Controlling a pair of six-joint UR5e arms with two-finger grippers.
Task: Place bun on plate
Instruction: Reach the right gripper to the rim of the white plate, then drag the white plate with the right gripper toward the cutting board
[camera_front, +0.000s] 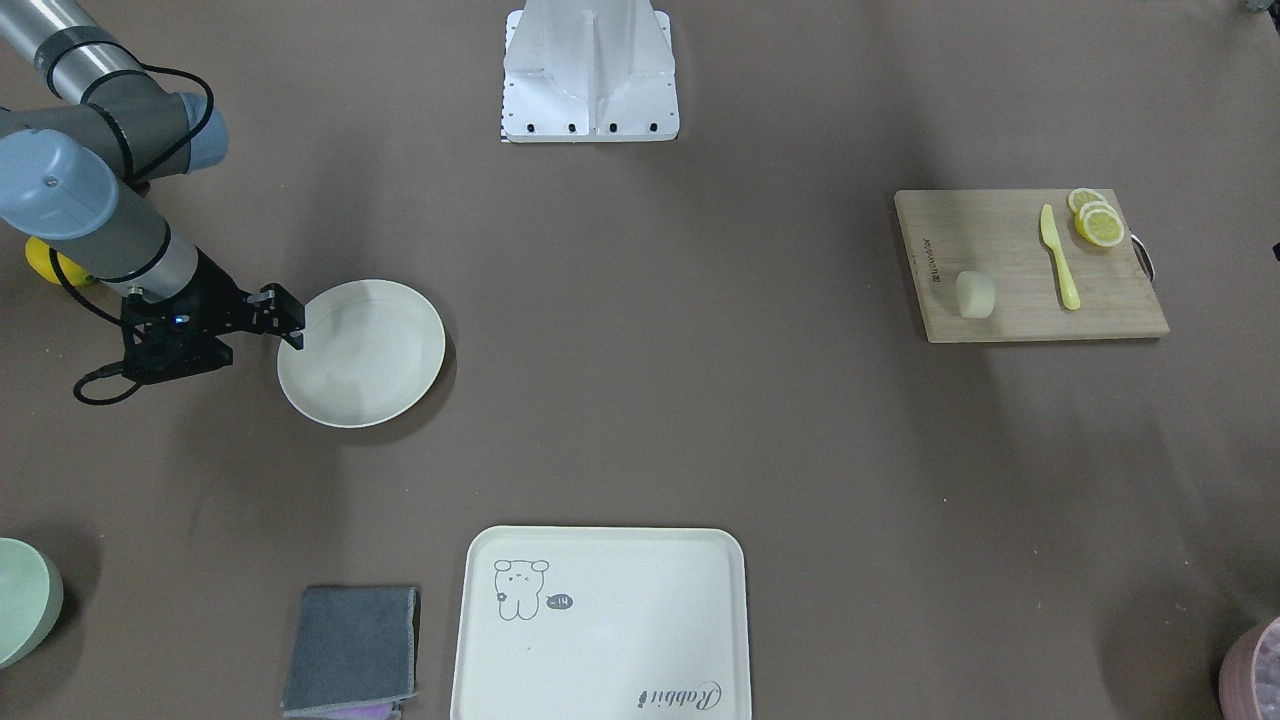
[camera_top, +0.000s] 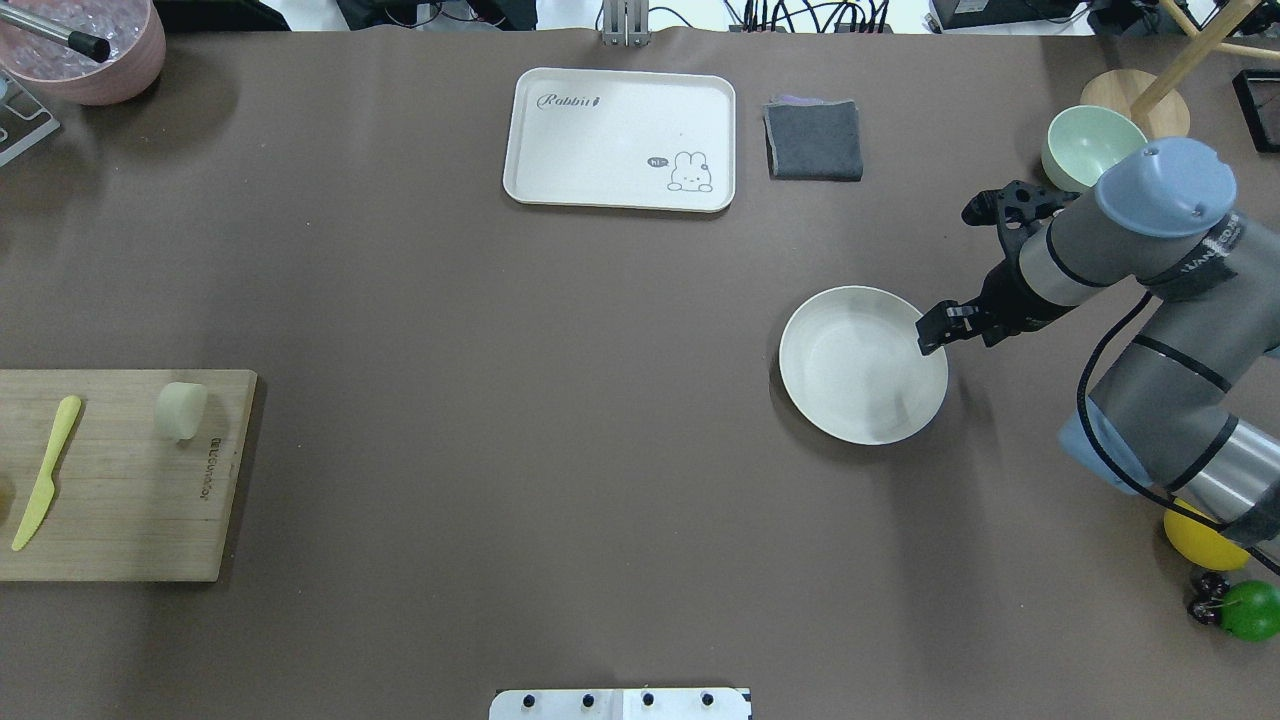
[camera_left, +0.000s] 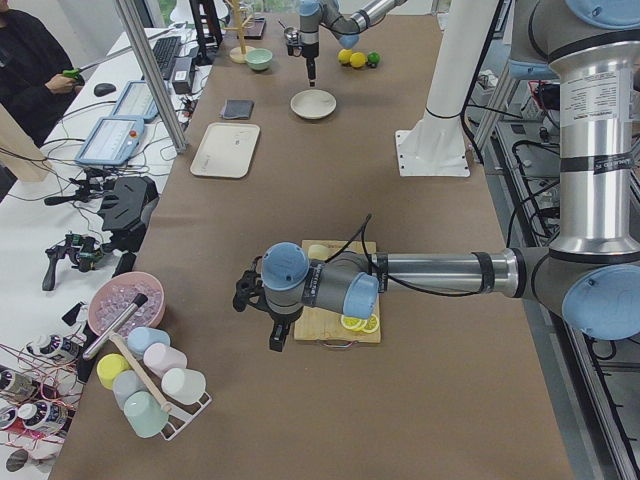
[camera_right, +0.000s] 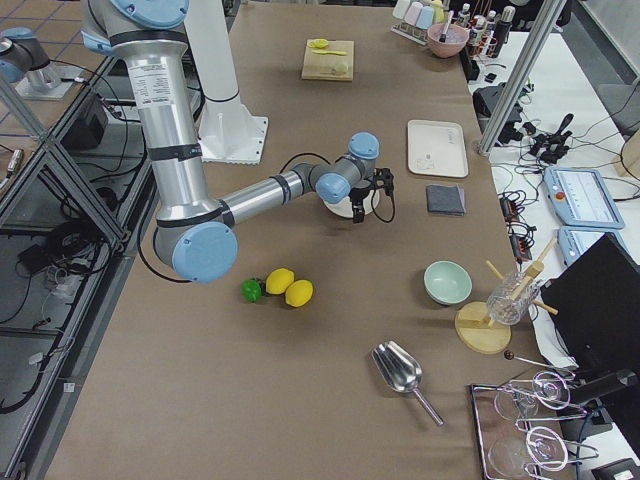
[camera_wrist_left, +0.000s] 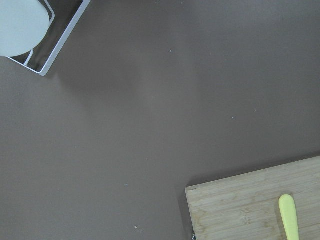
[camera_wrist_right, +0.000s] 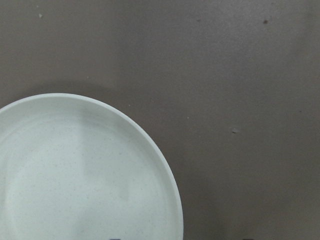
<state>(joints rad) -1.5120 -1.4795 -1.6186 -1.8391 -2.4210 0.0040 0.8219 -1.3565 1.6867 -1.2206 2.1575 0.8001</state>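
**Bun on the board, plate bare, right gripper at the plate's rim**

Right gripper (camera_top: 932, 338): fingers point down over the plate (camera_top: 850, 385), at the rim on the robot's right. I cannot tell if it touches the rim. Nothing shows in its grasp. Its fingers are spread wide. Its wrist camera looks down on the plate's bare inside and brown table.

Left gripper (camera_left: 279, 338): seen only from the side camera at the table's end. It hangs fingers-down over the table, just off a corner of the cutting board (camera_top: 130, 500). I cannot tell from there whether the fingers are apart or together.

Bun (camera_top: 181, 410): lies on the cutting board, at the end nearer the table's middle and toward the operators' side. It is near the left gripper, though across the board from it and partly hidden behind the wrist in the side view. It is well apart from the right gripper and the plate, toward the robot's left along the table.

Bun orientation: a short rounded block lying on its side. Its slightly longer axis runs from the robot toward the operators, roughly parallel to the yellow knife (camera_top: 45, 470). The ends look alike, so I cannot tell which way it points.

Also on the board: lemon slices (camera_front: 1098, 222) at the corner beyond the knife, apart from the bun.
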